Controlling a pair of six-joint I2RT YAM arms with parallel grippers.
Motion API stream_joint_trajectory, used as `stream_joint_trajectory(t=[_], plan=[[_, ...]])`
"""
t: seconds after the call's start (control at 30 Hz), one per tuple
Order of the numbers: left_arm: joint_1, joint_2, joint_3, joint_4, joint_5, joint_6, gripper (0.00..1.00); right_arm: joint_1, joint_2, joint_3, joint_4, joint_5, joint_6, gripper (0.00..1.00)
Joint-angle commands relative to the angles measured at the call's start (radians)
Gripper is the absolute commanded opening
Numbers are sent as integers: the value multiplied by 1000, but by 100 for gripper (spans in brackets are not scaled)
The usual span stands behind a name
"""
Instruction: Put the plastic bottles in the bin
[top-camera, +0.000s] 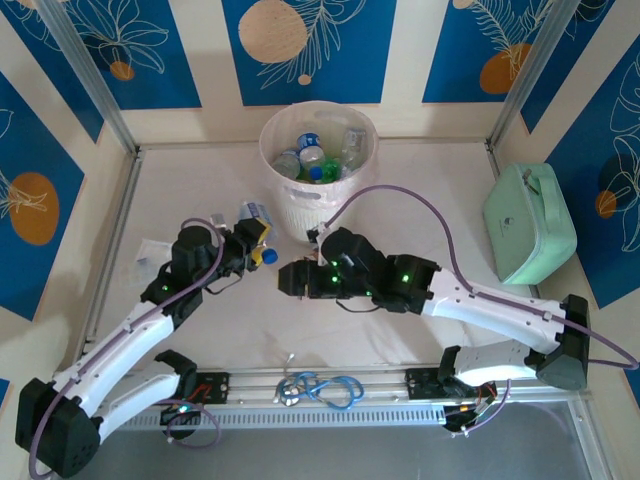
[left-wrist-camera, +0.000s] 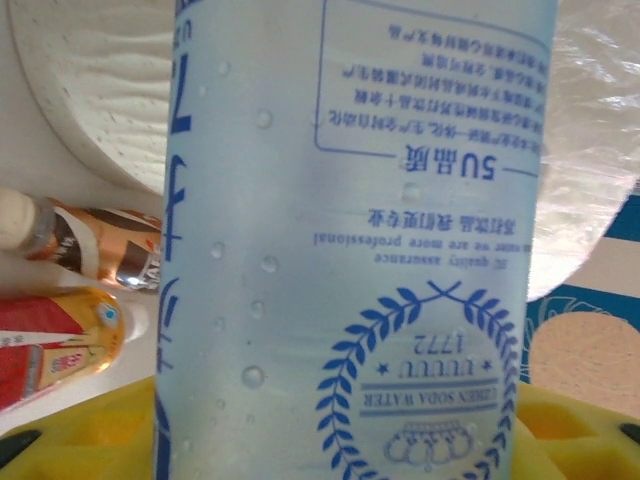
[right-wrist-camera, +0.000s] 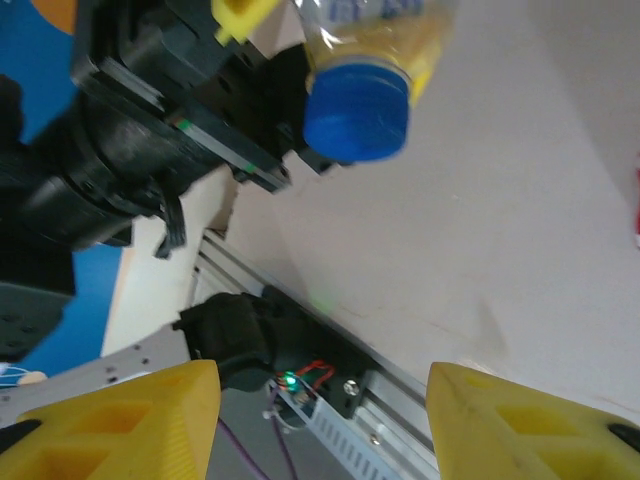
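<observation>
Overhead, the left claw (top-camera: 255, 238) is clamped on a clear bottle (top-camera: 250, 214) with a blue cap (top-camera: 268, 256), just beside the bin (top-camera: 318, 208), off its left front wall. Several bottles (top-camera: 318, 158) lie inside the bin. The right claw (top-camera: 288, 278) sits near the cap. From the left wrist, the clear bottle (left-wrist-camera: 350, 240) stands between the yellow pads (left-wrist-camera: 80, 425), label upside down, with the bin (left-wrist-camera: 90, 90) behind and two more bottles (left-wrist-camera: 60, 345) lying at the left. From the right wrist, the right claw (right-wrist-camera: 320, 400) has its fingers apart with nothing between them, the blue cap (right-wrist-camera: 356, 108) above
</observation>
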Motion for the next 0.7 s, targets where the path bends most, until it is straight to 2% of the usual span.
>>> stream_joint_trajectory(t=[0.0,0.33,0.5,0.67], plan=[[5,-23,10,81,44,-87,52,-26,32,65,52,-53,-24,59],[3,-52,60,51,79,-93,51,-88,134,211,-34,-63,-85,61],[3,-60,71,53,85,-97,50,-89,171,265,-126,-14,-112,62],[2,-61,88,53,99,-94,49,-88,204,288,-134,-26,-122,59]])
